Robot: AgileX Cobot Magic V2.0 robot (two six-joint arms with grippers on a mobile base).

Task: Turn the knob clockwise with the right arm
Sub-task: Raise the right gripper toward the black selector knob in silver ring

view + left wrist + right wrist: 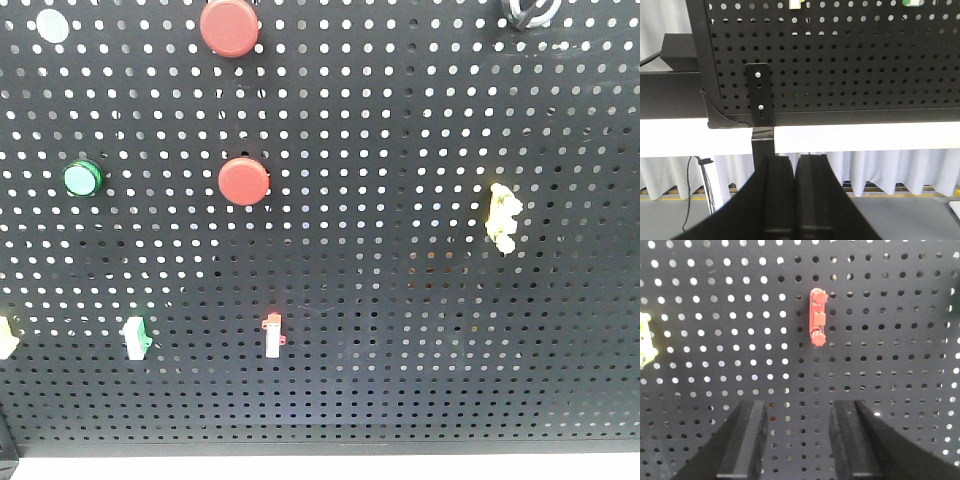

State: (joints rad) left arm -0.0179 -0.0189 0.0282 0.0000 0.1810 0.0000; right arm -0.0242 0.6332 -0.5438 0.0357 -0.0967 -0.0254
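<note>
Empty right gripper (796, 407) facing the pegboard (900, 365)
The knob (530, 12) sits at 1 o'clock in the front view, cut by the frame. The right gripper is spread wide, with a red switch (817, 317) at 12 o'clock. The left gripper (795, 162) is pressed together on nothing.

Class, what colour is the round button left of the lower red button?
The round button is green; the exterior front-facing view shows it best.

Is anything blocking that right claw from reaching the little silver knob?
Nothing visible does. The knob sits uncovered at the front view's top edge; the open right gripper faces a red clip, with the knob outside its view.
</note>
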